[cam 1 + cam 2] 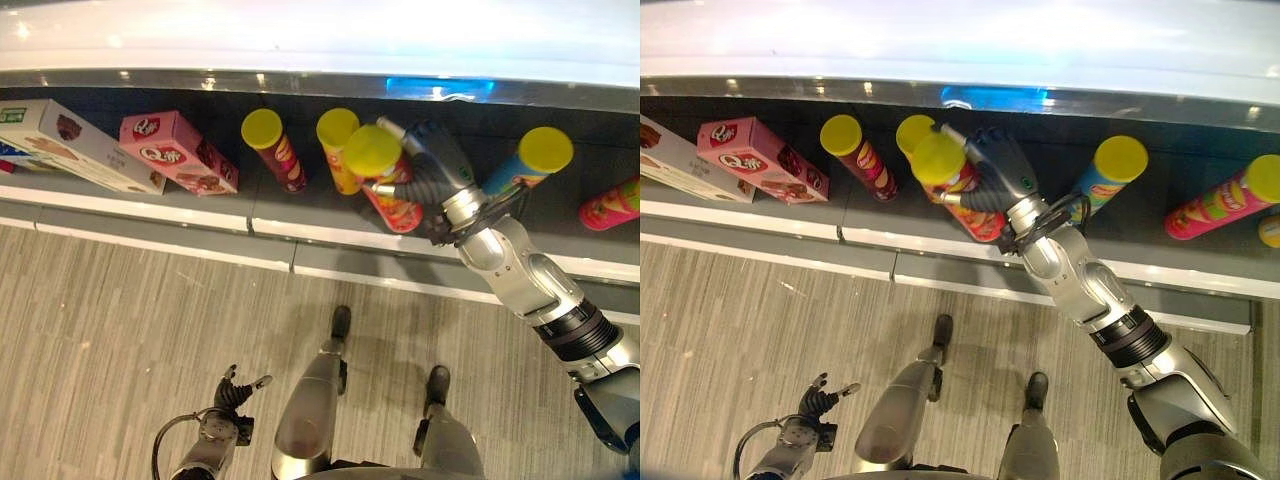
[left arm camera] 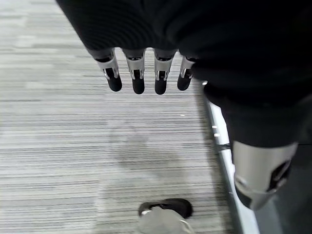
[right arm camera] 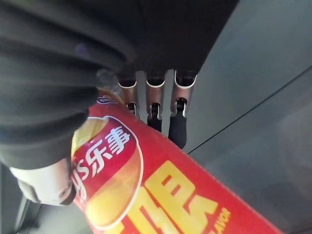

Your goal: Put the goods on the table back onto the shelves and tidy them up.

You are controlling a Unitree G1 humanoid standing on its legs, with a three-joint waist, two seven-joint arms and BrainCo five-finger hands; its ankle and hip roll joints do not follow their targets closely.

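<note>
While the right hand [image 1: 432, 165] reaches out over the dark shelf [image 1: 300, 205], its fingers and thumb are curled round a red cylindrical chip can with a yellow plastic lid [image 1: 385, 175]. Can is tilted, lid end toward the camera, body angled down toward the shelf surface; can't tell whether its base touches. Right wrist view confirms the grasp: red can wall [image 3: 161, 195] pressed against the palm, dark-tipped fingers [image 3: 177, 129] wrapped over its far side.

Other goods on the same shelf, robot's left to right:
- white flat cardboard box [image 1: 70, 145], lying at the far left
- pink cardboard box [image 1: 180, 150] just beside it, tilted
- dark red can with yellow lid [image 1: 272, 147], standing apart from the pink box
- orange can with yellow lid [image 1: 338, 145], just behind the held can, partly hidden by it
- blue can with yellow lid [image 1: 525, 160], right of the hand, leaning
- pink can [image 1: 610, 203] standing upright at the right edge

Left hand [image 1: 235, 390] hangs low over the grey striped floor [image 1: 120, 330], holding nothing. Left wrist view shows its fingers [image 2: 138, 80] straight and relaxed.
</note>
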